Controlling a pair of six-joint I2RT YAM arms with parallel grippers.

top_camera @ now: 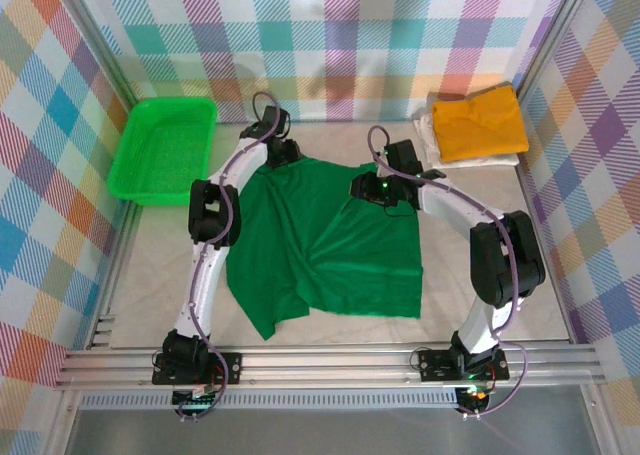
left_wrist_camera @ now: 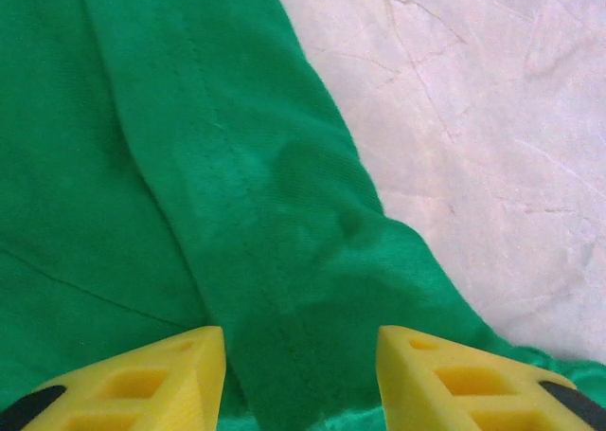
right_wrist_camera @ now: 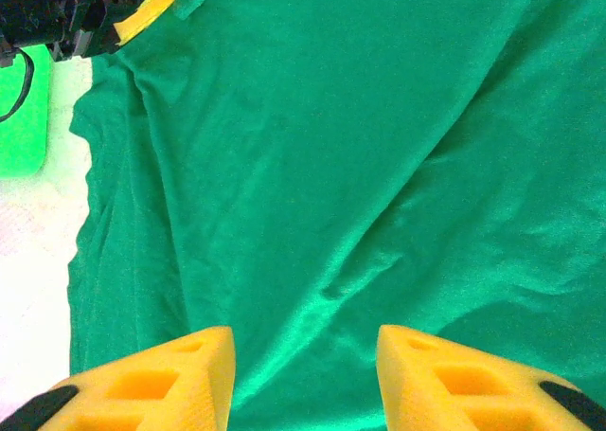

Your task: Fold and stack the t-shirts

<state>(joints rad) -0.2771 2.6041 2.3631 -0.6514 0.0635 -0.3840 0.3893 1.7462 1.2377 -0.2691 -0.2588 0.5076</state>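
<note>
Table [top_camera: 330, 140] pale under green t-shirt [top_camera: 330, 255], plaid walls [top_camera: 350, 35]

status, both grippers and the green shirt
Left gripper open over green t-shirt edge, right gripper open over its body. Shirt spread out, unfolded. Yellow t-shirt stacked on white t-shirt, far right. Basket far left, clear.

The left arm [top_camera: 205, 275] and right arm [top_camera: 455, 207] are built of white links and black joint housings, trailed by purplish cables [top_camera: 263, 98]. Yellow, pocketed wedge fingers [left_wrist_camera: 161, 379] are fitted to the left end effector [left_wrist_camera: 301, 355] and right end effector [right_wrist_camera: 303, 355].
</note>
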